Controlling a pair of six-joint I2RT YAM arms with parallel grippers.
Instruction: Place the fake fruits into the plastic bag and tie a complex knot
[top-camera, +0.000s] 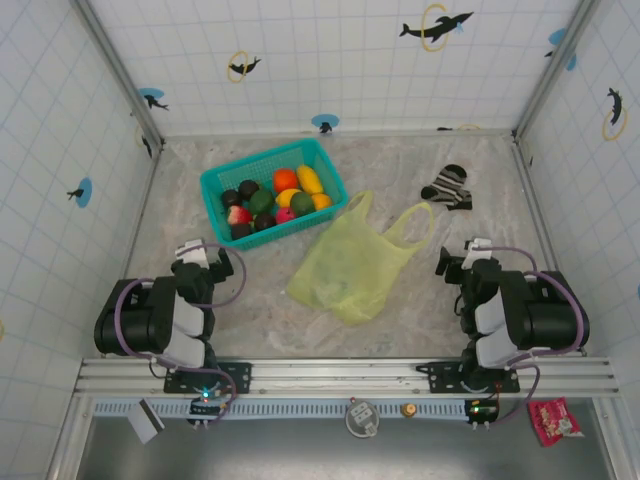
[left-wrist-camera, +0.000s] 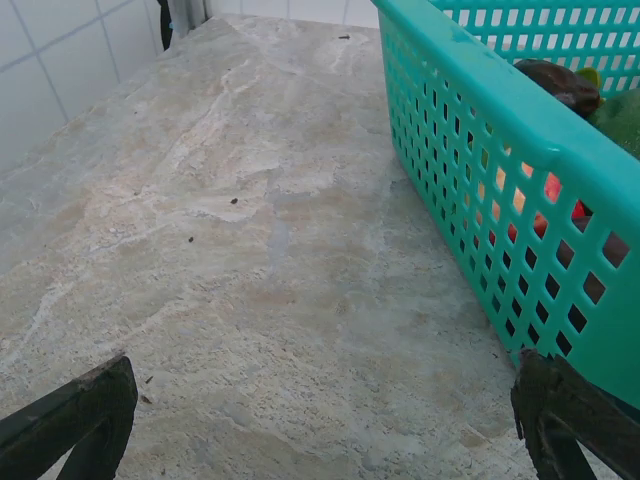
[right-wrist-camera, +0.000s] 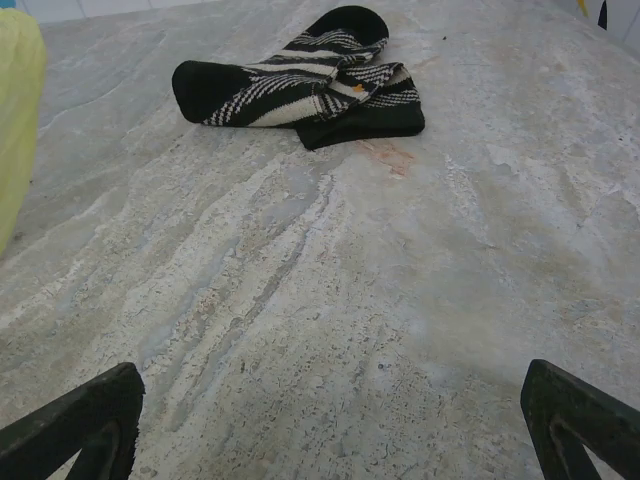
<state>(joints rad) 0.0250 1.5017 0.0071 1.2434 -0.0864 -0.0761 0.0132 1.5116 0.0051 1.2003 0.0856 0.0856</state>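
While both arms rest at the near edge of the table (top-camera: 260, 300), left fingers (left-wrist-camera: 80, 425) and right fingers (right-wrist-camera: 75, 425) spread wide, empty: fake fruits (top-camera: 272, 200) heaped in teal basket (top-camera: 255, 158) toward far-left corner, just ahead of left fingers, the nearer arm. Plastic bag (top-camera: 350, 265) mid-table, handles toward far edge.

place: robot lab booth | evid: alu rail (top-camera: 345, 375), tiled wall panels (top-camera: 330, 60)

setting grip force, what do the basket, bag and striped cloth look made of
Basket: rigid moulded teal plastic, smooth rim, regular grid holes. Bag: thin translucent yellow-green plastic film, crinkled and slightly shiny. Striped cloth: probably soft knit fabric, matte, lying limp and folded.
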